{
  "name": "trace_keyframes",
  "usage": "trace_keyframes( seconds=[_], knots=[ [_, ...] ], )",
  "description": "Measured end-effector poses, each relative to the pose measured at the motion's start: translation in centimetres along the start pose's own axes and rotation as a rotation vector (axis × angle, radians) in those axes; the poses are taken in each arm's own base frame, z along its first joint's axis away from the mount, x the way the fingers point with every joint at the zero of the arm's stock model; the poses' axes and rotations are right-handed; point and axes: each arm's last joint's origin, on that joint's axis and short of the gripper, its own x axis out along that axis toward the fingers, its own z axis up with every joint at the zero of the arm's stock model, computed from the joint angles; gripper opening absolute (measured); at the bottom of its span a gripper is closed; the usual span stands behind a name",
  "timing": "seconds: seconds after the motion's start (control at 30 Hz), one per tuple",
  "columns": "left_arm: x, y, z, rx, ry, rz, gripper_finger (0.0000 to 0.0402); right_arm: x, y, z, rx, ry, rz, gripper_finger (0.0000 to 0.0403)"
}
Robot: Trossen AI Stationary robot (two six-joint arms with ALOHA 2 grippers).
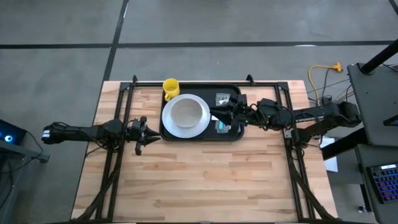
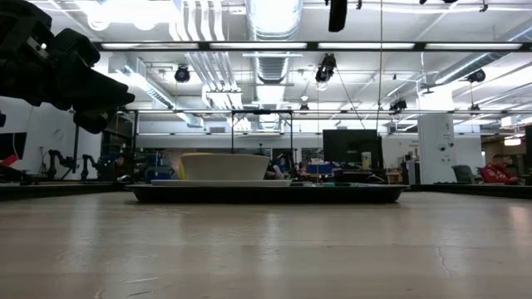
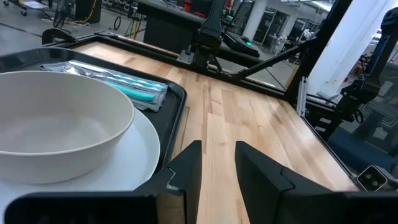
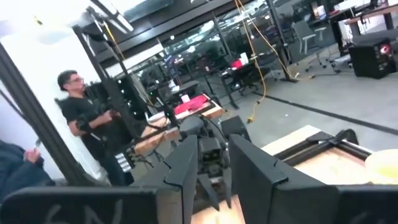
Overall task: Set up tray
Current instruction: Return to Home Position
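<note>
Left gripper [image 1: 143, 134] is hovering over the bench [image 1: 205, 180], fingers slightly spread and empty. The tray [image 1: 199, 89] is lying just beside it, toward the right arm. Right gripper [image 1: 217, 115] is hanging above the tray's right half, fingers slightly parted, holding nothing.

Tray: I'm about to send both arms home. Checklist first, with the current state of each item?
1. Right claw empty, fingers apart: ok.
2. Left claw empty, fingers apart: ok.
3. Left claw off the tray, beside its left edge: ok.
4. Right claw clear of the tray: not ok, it hangs over the cutlery on the right side.
5. Bowl on white plate on tray: ok.
6. Yellow mug fully on tray at far left corner: cannot tell.
</note>
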Motion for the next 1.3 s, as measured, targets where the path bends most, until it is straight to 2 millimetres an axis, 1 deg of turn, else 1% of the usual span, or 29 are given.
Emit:
trace_keyframes(
  seconds=[0.17, 0.47, 0.93, 1.03, 1.17, 1.3],
  knots=[
    [0.0, 0.0, 0.0, 0.0, 0.0, 0.0, 0.0082, -0.61, -0.02, 0.11, -0.011, -0.004, 0.004, 0.0082],
    [0.0, 0.0, 0.0, 0.0, 0.0, 0.0, 0.0082, -0.52, -0.02, 0.07, -0.001, -0.001, 0.004, 0.0068],
    [0.0, 0.0, 0.0, 0.0, 0.0, 0.0, 0.0082, -0.5, -0.08, -0.03, 0.001, 0.006, 0.001, 0.0084],
    [0.0, 0.0, 0.0, 0.0, 0.0, 0.0, 0.0082, -0.49, -0.15, -0.06, -0.034, 0.011, -0.003, 0.0083],
    [0.0, 0.0, 0.0, 0.0, 0.0, 0.0, 0.0082, -0.66, -0.06, -0.8, -0.088, 0.039, -0.001, 0.0076],
    [0.0, 0.0, 0.0, 0.0, 0.0, 0.0, 0.0082, -0.83, 0.1, -0.65, -0.079, -0.021, 0.031, 0.0069]
  ],
)
